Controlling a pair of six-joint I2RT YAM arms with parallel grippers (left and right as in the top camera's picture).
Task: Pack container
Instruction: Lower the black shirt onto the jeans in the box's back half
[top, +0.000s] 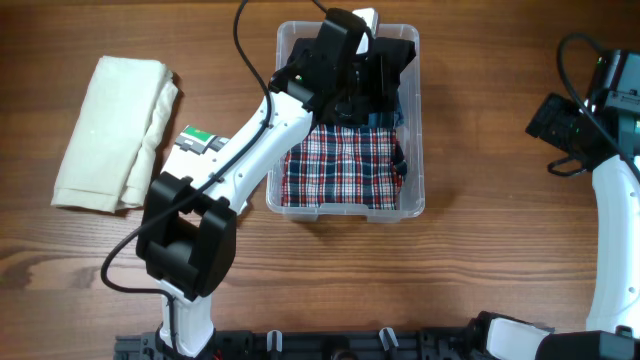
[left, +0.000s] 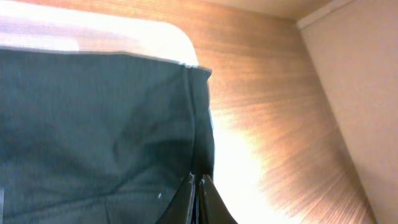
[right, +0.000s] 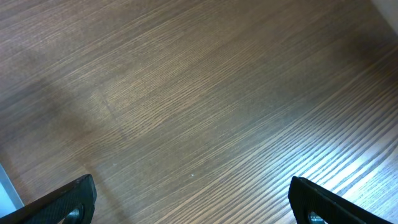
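Note:
The clear container (top: 415, 150) stands at the middle back of the table. A red, white and blue plaid garment (top: 340, 170) lies flat in its near half. A dark garment (top: 392, 55) hangs over its far end. My left gripper (top: 360, 90) is over the container's far half. In the left wrist view its fingers (left: 200, 185) are pressed together at the edge of the dark garment (left: 93, 124), which fills the lower left of that view. My right gripper (top: 556, 125) is far to the right over bare wood. Its fingers (right: 193, 191) are wide apart and empty.
A folded cream cloth (top: 110, 130) lies on the table at the left. A small white and green object (top: 195, 140) sits between it and the container, partly behind my left arm. A pale wall edge (left: 354, 93) shows to the right in the left wrist view.

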